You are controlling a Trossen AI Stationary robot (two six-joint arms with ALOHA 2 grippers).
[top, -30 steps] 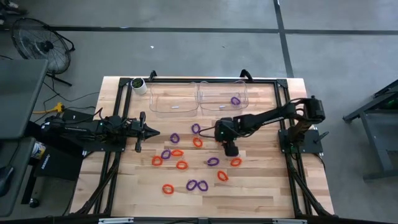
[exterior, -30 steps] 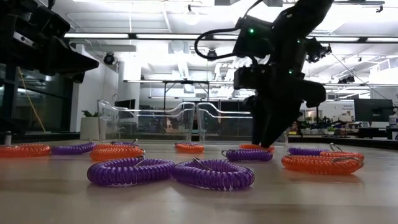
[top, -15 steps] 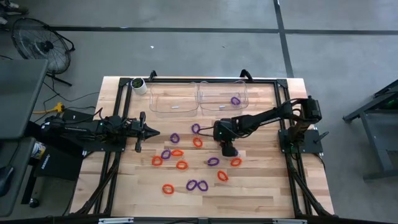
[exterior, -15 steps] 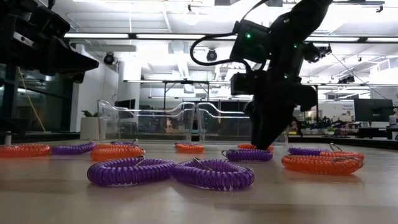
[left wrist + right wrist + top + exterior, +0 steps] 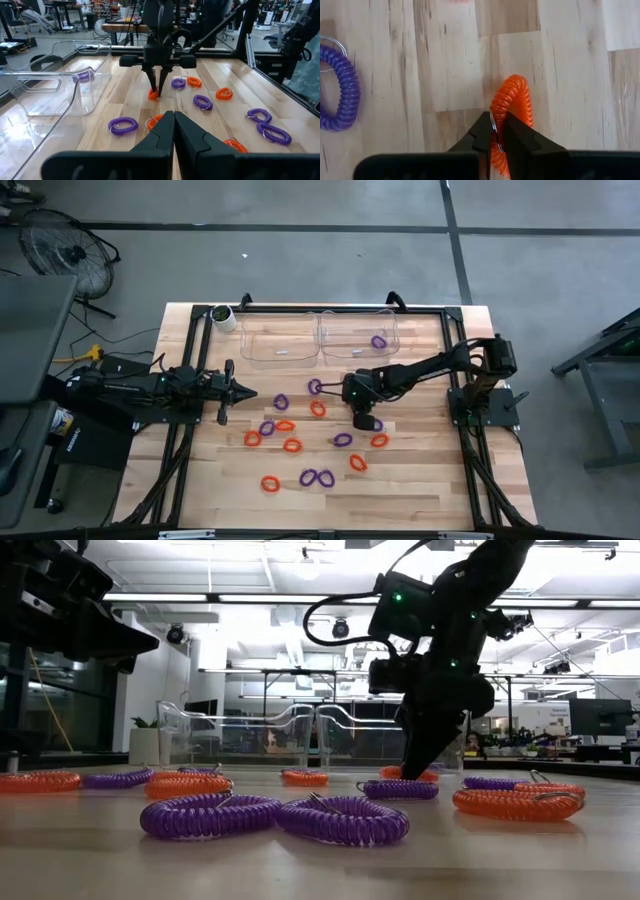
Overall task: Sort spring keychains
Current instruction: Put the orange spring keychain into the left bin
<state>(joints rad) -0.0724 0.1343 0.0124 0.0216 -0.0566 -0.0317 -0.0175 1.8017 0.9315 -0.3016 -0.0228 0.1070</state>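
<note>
Right tool (image 5: 495,131) pinches an orange keychain (image 5: 512,107) flat on the desk (image 5: 445,60), loop extending forward; left tool (image 5: 173,131) shut, empty, farther off.

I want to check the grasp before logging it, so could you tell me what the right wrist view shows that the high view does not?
Only the right wrist view: the right tool pinching one side of an orange spring keychain. Only the high view: two clear bins, a purple keychain in the right one, the left tool waiting apart. Both: the wooden table with purple keychains lying loose.

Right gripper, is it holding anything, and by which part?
Yes. The right gripper pinches an orange keychain on the table, by one side of its coil, at the metal ring.
</note>
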